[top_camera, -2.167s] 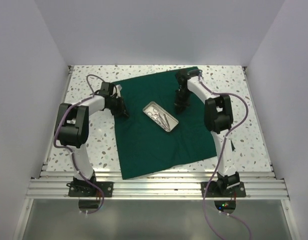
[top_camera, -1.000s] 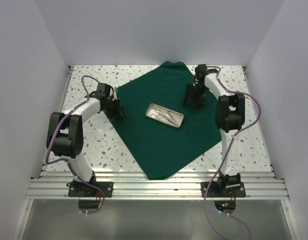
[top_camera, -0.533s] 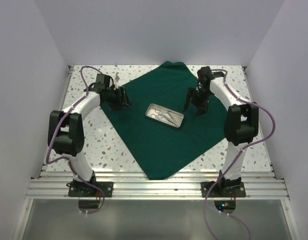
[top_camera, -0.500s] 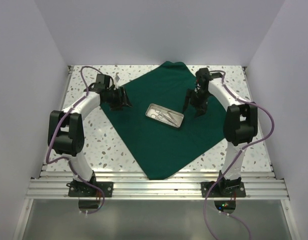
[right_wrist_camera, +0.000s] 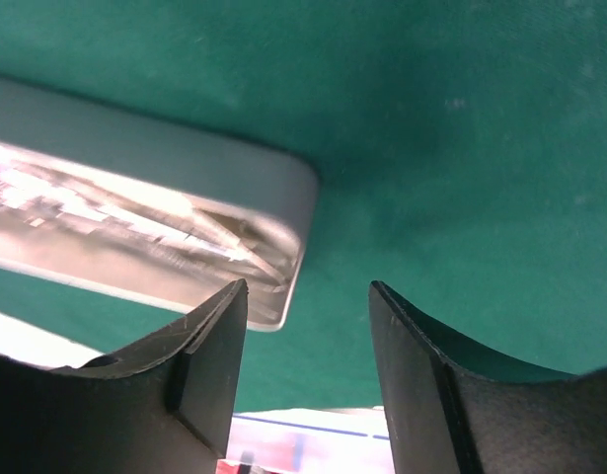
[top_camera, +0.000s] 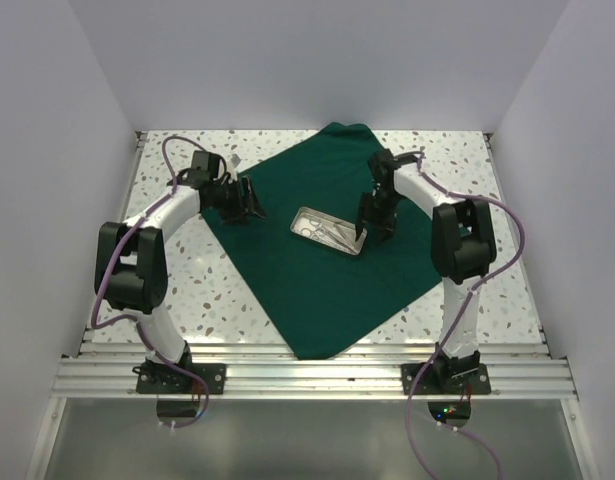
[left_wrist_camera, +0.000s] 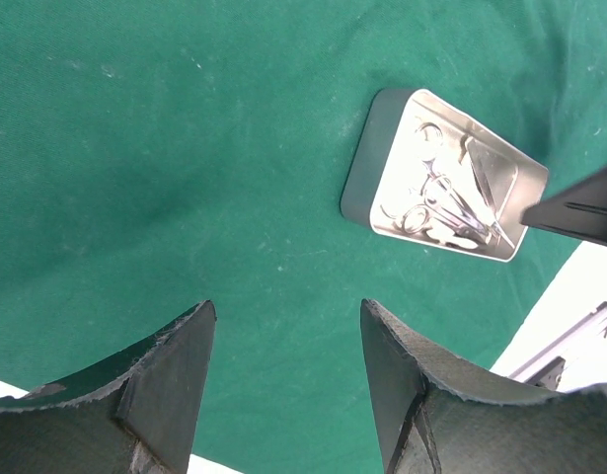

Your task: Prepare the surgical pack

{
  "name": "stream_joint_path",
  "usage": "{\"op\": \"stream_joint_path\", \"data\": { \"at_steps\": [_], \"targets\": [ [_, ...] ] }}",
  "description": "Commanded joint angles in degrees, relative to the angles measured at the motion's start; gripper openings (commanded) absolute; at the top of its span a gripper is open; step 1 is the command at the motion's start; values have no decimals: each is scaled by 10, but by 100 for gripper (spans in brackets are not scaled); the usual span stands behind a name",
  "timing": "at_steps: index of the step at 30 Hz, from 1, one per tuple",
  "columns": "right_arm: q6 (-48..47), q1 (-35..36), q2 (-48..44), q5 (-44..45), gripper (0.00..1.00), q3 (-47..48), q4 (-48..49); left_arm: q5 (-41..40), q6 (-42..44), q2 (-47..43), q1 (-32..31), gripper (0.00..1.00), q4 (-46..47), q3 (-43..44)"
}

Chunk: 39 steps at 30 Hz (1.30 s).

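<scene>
Speckled tabletop (top_camera: 187, 280), green cloth drape (top_camera: 317, 290), shiny tray (left_wrist_camera: 365, 173); left tool (left_wrist_camera: 286, 306), right tool (right_wrist_camera: 308, 288) agape, empty.

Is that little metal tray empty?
No, the tray holds steel tools, plainly seen from the left wrist.

A dark green cloth (top_camera: 307, 290) lies spread flat on the table (top_camera: 177, 290), turned like a diamond and mildly wrinkled. Near the cloth's middle, slightly toward its far corner, sits a small shiny rectangular metal tray (left_wrist_camera: 365, 176), holding steel scissors (left_wrist_camera: 428, 205) and other thin instruments (left_wrist_camera: 481, 178) lying flat.
</scene>
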Motion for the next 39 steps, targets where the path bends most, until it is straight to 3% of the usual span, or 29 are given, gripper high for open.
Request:
{"op": "stream_joint_path", "data": {
  "at_steps": [1, 6, 13, 23, 39],
  "targets": [
    [-14, 6, 10, 20, 56, 17, 9, 20, 11, -21, 1, 65, -4, 7],
    [-38, 8, 31, 24, 53, 35, 7, 21, 15, -16, 1, 65, -10, 14],
    [-96, 7, 71, 29, 36, 94, -26, 21, 20, -13, 1, 64, -18, 14],
    [-161, 6, 97, 52, 31, 151, -65, 21, 19, -10, 1, 64, -27, 22],
    [-206, 1, 117, 33, 5, 193, -73, 14, 20, -6, 1, 64, -47, 52]
  ]
}}
